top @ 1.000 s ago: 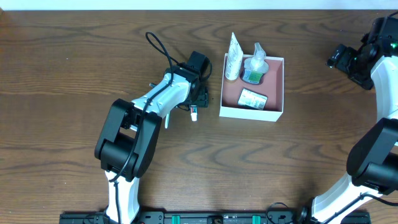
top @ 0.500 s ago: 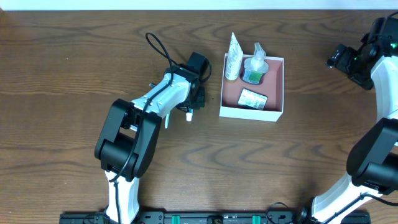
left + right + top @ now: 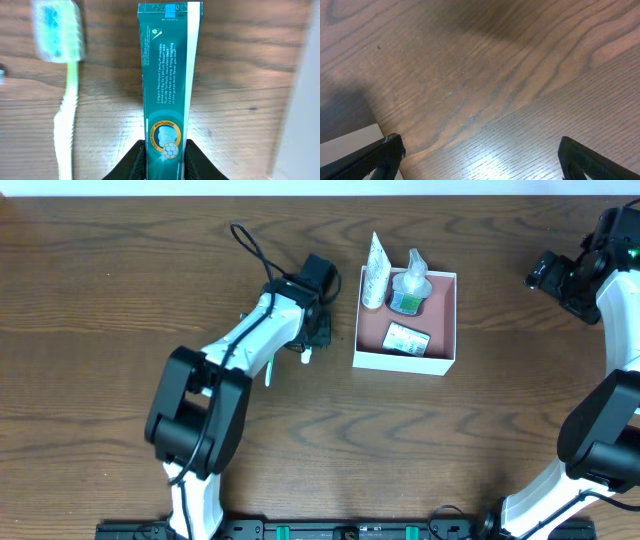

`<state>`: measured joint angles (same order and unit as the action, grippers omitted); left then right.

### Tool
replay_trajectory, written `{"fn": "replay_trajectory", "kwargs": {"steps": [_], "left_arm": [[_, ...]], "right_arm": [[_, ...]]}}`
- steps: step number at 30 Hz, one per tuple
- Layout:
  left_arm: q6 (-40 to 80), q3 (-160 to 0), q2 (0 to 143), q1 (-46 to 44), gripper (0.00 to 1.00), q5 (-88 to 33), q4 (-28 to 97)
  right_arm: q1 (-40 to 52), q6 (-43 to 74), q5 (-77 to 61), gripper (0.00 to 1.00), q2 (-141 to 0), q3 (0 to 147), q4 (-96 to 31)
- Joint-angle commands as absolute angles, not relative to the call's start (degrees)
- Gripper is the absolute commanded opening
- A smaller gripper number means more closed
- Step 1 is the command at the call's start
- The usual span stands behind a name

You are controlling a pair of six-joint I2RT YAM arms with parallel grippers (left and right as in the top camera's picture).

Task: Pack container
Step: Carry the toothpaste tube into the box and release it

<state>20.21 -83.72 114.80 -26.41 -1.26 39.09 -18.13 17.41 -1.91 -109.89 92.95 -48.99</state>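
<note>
In the left wrist view a teal toothpaste tube (image 3: 170,85) runs straight away from me, and my left gripper (image 3: 165,145) is shut on its near end, just above the wooden table. From overhead that gripper (image 3: 308,348) is just left of the container (image 3: 400,363), a square white box with a pink inside. Its white wall (image 3: 300,100) shows at the right edge of the left wrist view. My right gripper (image 3: 480,145) hangs open over bare wood, and overhead it is at the far right (image 3: 560,275).
A pale green toothbrush (image 3: 65,100) lies on the table left of the tube and shows overhead too (image 3: 268,370). Inside the container are a white tube (image 3: 374,272) leaning on the back rim, a clear pump bottle (image 3: 409,288) and a small packet (image 3: 406,338).
My left jaws have closed on the toothpaste tube, and the left arm has shifted slightly with it. The right arm has not moved.
</note>
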Motion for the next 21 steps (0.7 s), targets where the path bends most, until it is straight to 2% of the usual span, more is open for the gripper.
{"fn": "replay_trajectory", "kwargs": {"steps": [1,7,12,21], "left_arm": [[18.9,-85.54,109.4,-26.22,0.25,-0.78,39.27],[18.94,-87.79,99.68,-26.89,0.25,-0.97,38.68],[17.74,-87.79,92.84,-32.12,0.25,-1.02,36.45],[-4.16,-87.61,94.87,-45.41,0.25,-0.97,28.51]], "right_arm": [[-17.98,17.98,-1.72,0.99,-110.0,92.73,-49.06],[-18.0,17.98,-1.72,0.99,-110.02,92.73,-49.04],[-18.0,17.98,-1.72,0.99,-110.02,92.73,-49.04],[-18.0,17.98,-1.72,0.99,-110.0,92.73,-49.06]]}}
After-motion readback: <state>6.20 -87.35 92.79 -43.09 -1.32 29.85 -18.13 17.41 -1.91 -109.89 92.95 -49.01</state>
